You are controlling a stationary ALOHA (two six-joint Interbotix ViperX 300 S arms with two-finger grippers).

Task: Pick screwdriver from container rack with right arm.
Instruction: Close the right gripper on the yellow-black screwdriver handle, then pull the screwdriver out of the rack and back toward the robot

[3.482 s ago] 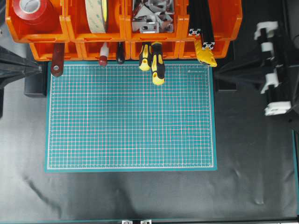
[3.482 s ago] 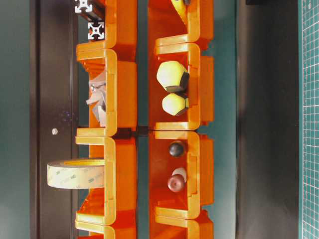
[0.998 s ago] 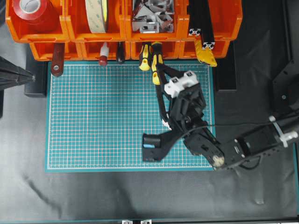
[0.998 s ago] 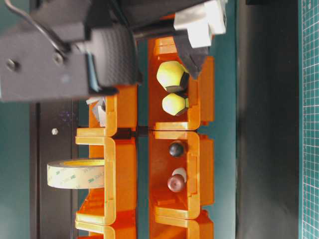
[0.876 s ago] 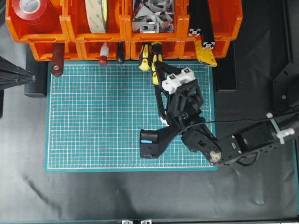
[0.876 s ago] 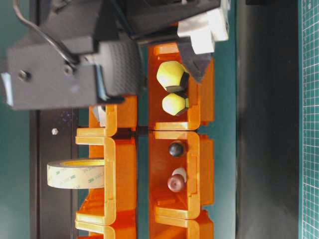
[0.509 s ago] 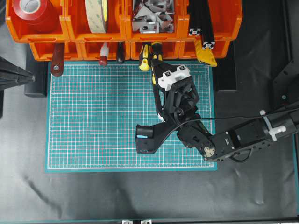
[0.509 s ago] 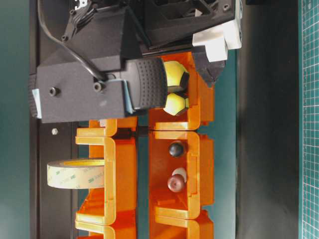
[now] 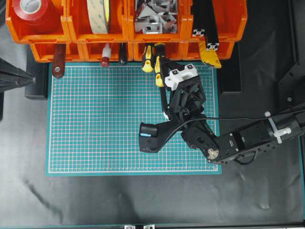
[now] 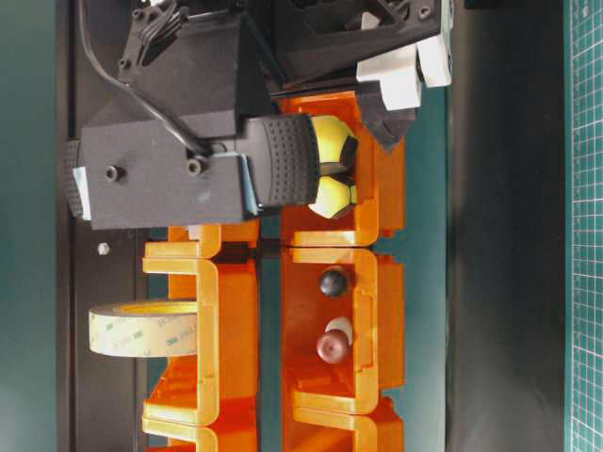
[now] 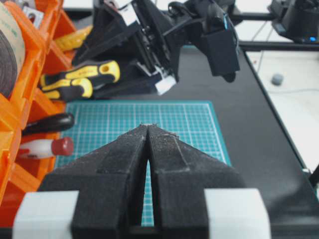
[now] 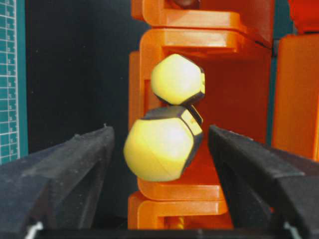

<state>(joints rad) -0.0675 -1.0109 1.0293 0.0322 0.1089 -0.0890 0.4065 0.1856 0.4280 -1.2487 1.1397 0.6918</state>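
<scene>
Two yellow-and-black screwdriver handles stick out of the orange container rack point(image 9: 238, 24). The longer screwdriver point(image 9: 158, 76) reaches over the mat's far edge. Its shaft is hidden in the bin. My right gripper point(image 9: 161, 67) is open. In the right wrist view its fingers point(image 12: 75, 159) stand either side of the nearer handle end point(image 12: 162, 149), apart from it. The shorter handle point(image 12: 177, 79) sits behind. From table level the wrist camera body covers only the edge of the handles point(image 10: 332, 200). My left gripper point(image 11: 148, 127) is shut and empty, at the mat's left edge point(image 9: 32, 79).
A green cutting mat point(image 9: 95, 124) lies below the rack. A red-handled tool point(image 9: 58, 59), a red-capped tool point(image 9: 105, 57) and a dark-handled tool point(image 9: 123, 53) hang from the lower bins. The upper bins hold red tape point(image 9: 31, 12), a tape roll point(image 9: 100, 14), metal brackets point(image 9: 152, 16) and black extrusions point(image 9: 207, 24).
The right arm came in from the right over the mat and moved toward the rack. Its open fingers now flank the longer handle. The left arm has not moved.
</scene>
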